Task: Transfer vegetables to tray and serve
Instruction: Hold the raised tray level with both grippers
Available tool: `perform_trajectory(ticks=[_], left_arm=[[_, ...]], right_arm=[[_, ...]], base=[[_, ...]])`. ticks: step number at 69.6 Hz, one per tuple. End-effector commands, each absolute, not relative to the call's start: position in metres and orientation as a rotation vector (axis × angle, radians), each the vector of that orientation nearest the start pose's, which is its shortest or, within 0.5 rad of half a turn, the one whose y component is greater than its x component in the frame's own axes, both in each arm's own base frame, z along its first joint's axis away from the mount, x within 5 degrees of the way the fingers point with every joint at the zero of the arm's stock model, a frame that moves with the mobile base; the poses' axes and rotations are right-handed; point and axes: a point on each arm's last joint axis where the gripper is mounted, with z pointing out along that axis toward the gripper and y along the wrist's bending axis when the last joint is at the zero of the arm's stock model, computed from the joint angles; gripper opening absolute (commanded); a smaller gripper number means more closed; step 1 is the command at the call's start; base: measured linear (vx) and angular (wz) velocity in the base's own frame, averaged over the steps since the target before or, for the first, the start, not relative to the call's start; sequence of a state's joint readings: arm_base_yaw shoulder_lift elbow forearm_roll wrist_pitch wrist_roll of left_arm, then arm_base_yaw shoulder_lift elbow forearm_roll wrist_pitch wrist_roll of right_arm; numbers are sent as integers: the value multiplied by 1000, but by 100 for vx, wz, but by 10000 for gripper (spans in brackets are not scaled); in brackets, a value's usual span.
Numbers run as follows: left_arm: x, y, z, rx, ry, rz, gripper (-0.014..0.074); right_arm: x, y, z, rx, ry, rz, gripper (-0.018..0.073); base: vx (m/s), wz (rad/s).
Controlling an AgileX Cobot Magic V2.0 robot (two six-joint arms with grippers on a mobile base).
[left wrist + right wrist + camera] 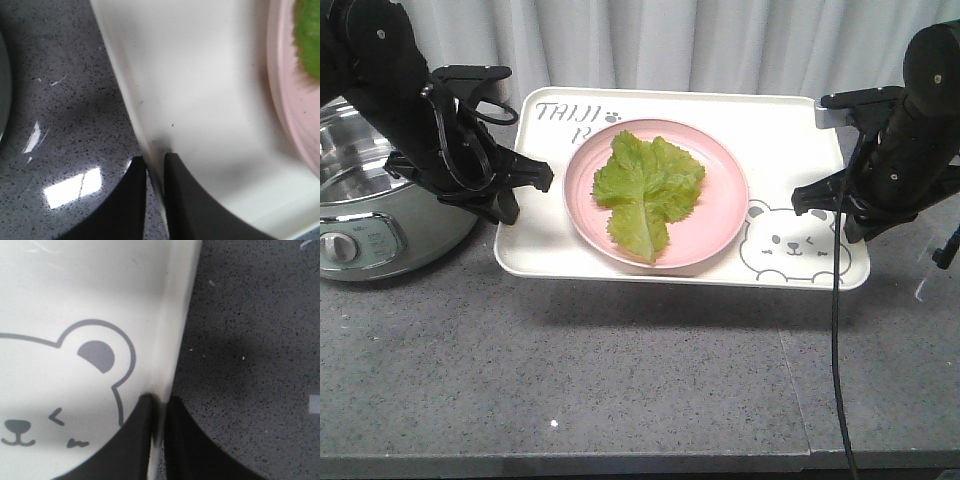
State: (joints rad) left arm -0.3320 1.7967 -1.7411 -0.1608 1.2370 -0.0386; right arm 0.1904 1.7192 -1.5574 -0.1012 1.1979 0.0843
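Bench [620, 390]: grey, speckled; a shadow was cast on it beneath the tray.
Tray [790, 140]: cream-white, bear face at the near right corner, apparently held raised off the bench.
Right claw [159, 400]: clamped on the tray's right rim beside the bear.
Left claw [155, 162]: clamped on the tray's left rim.
Pink plate [720, 215]: round, set at the tray's middle.
Lettuce leaf [645, 190]: green, ruffled, laid flat on the plate.
Steel pot [370, 215]: stood at far left on the bench.
Curtain [670, 40]: hung behind.
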Motion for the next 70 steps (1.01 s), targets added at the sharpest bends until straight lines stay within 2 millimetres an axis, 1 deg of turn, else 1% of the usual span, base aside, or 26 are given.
perform_trajectory(ticks=[1,70], left_arm=[[346,-155,376,384,2576,-545,-7],[346,-155,376,384,2576,-546,-6]], right_arm=[[349,71,345,-219,2662,51,-10],[347,72,344,-217,2689,60,-10]], base=[[0,0],[0,0]])
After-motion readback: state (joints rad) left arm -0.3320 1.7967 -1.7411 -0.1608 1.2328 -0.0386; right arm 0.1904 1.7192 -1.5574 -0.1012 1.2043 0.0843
